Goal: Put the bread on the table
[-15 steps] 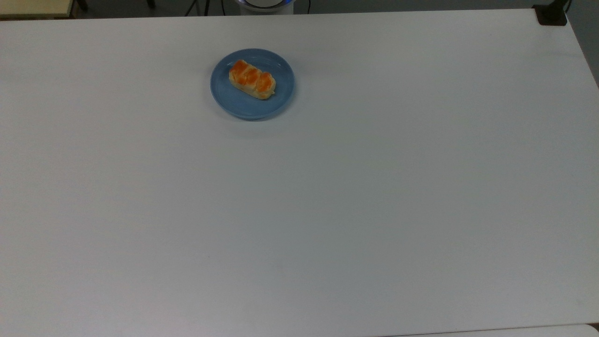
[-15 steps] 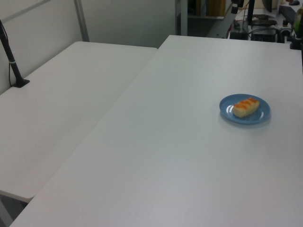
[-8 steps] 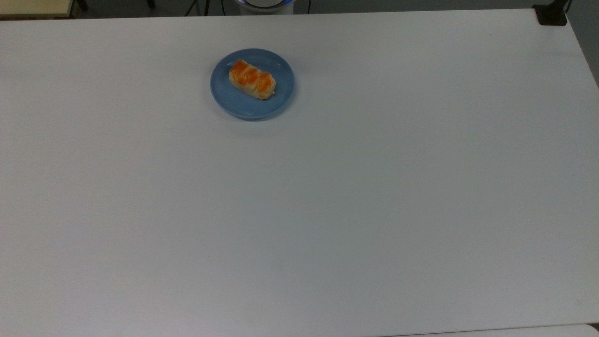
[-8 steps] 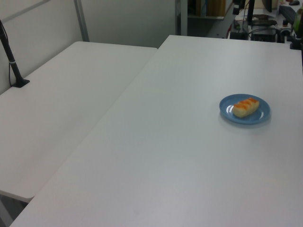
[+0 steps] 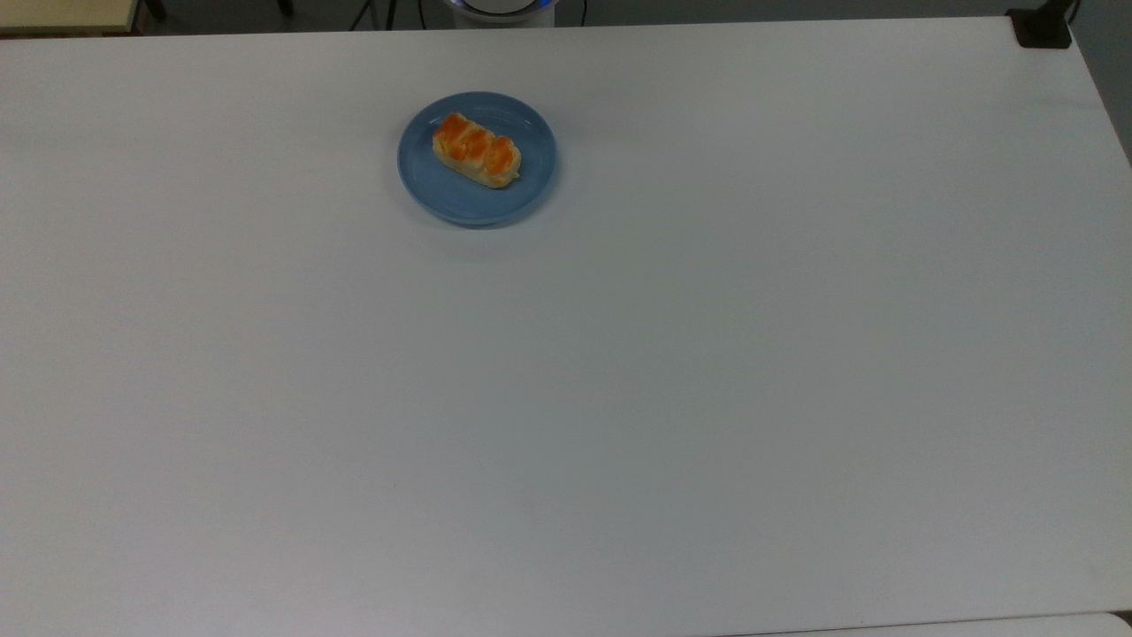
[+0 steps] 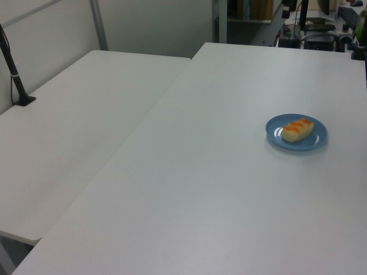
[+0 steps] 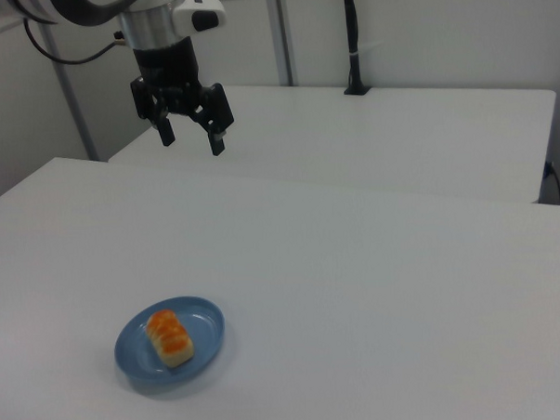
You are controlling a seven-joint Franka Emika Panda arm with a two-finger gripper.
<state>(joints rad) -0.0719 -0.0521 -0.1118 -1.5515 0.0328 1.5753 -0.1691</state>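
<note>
The bread (image 5: pixel 477 149) (image 6: pixel 297 129) (image 7: pixel 169 337), a pale-yellow bun with orange-brown patches, lies on a round blue plate (image 5: pixel 442 190) (image 6: pixel 312 142) (image 7: pixel 204 330). The plate rests on the white table (image 5: pixel 619 354) (image 6: pixel 206 172) (image 7: pixel 376 289), near the top view's upper edge. In the right view my gripper (image 7: pixel 191 140) hangs open high above the table, well up from the plate, with nothing between its fingers.
A second white table (image 6: pixel 69 114) (image 7: pixel 397 130) adjoins this one. A black post (image 6: pixel 12 69) (image 7: pixel 352 39) stands on it. A black mount (image 5: pixel 1044 26) sits at the table's corner in the top view's upper right.
</note>
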